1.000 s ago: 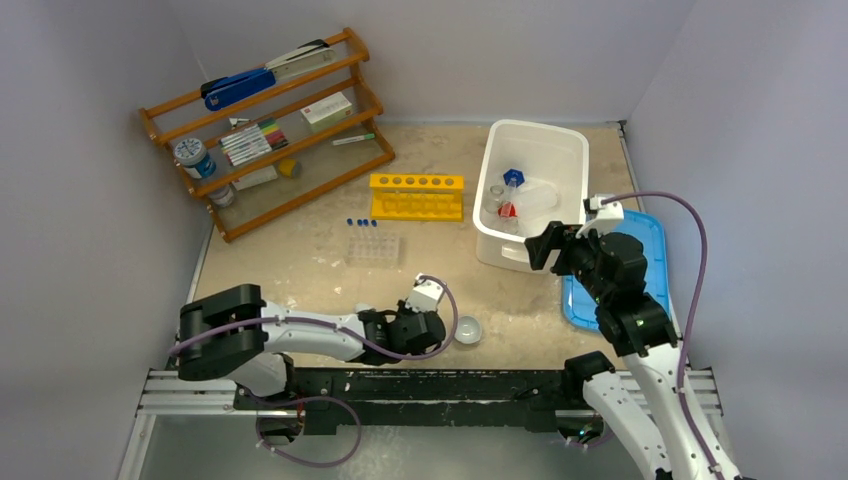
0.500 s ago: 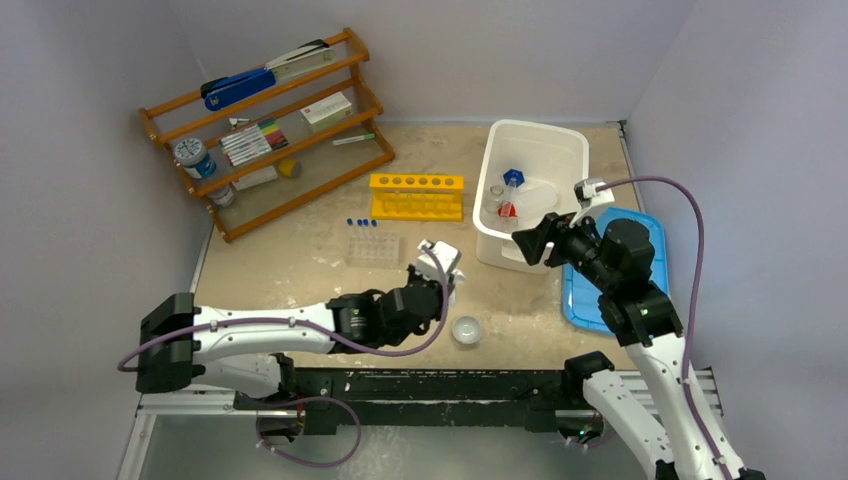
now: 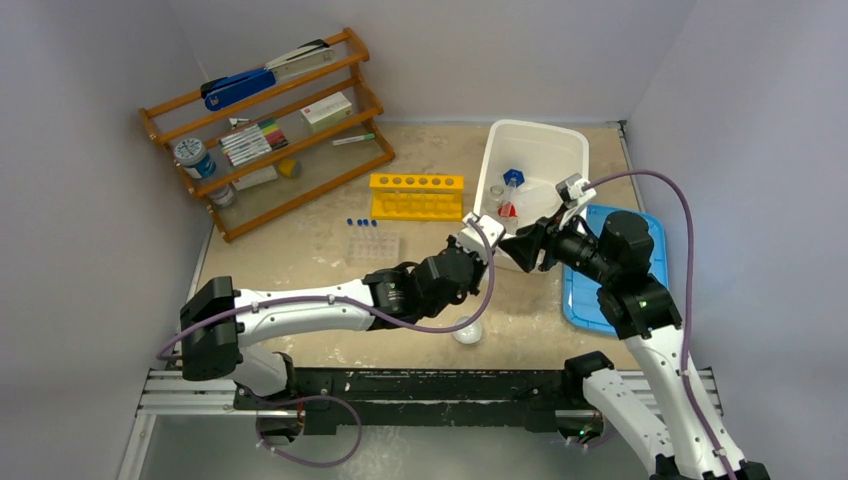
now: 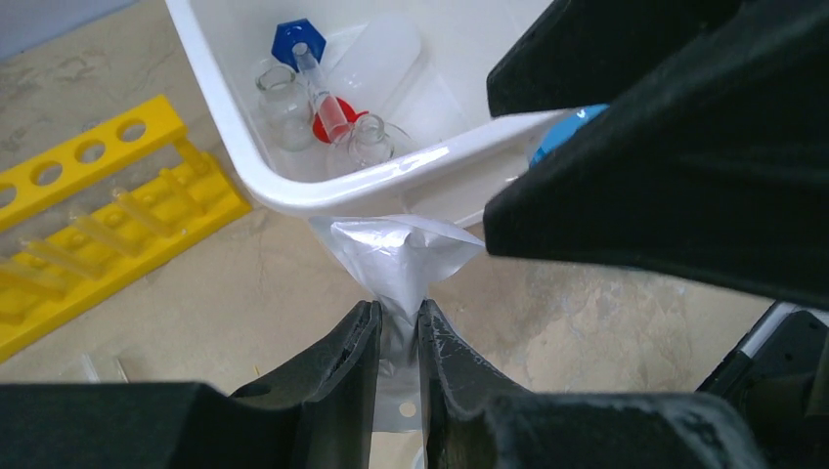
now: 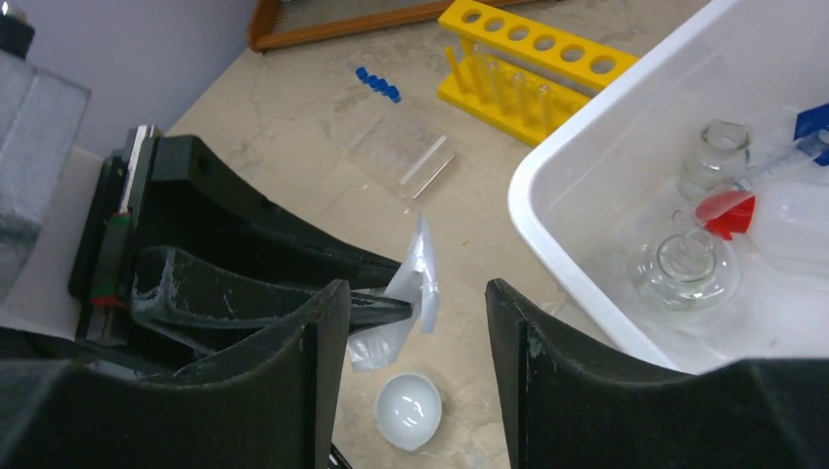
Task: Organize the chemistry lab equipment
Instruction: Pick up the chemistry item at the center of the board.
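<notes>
1. Near edge of the tabletop (image 3: 300, 255): one small clear dish (image 3: 467, 331) sits alone, below the reaching left arm.

2. Left end effector (image 4: 398, 337): closed on a thin clear plastic bag (image 4: 403, 256). The fingers pinch the lower part of the bag. The crumpled upper part stands free just in front of the near wall of the white bin (image 3: 537, 126).

3. Right end effector (image 5: 415, 293): jaws apart, nothing gripped. It faces the left end effector at close range. In the right wrist view the bag appears between the two fingers with a gap only on the right side.

4. White bin, just behind both end effectors: it contains two small clear glass flasks (image 5: 684, 264), a white squeeze bottle with red nozzle (image 5: 787, 223) lying on its side, and an item with a blue hexagonal cap (image 4: 296, 39).

5. A blue tray (image 3: 582, 303) lies beside the bin on the right, partly hidden by the right arm.

6. Left of the bin: a clear tube tray (image 3: 373, 248) holding a row of clear tubes with blue caps, then the yellow six-hole rack (image 3: 416, 195), which is upright.

7. Far left corner: a wooden shelf (image 3: 265, 130) holding a blue stapler (image 3: 238, 87), markers and boxes.
</notes>
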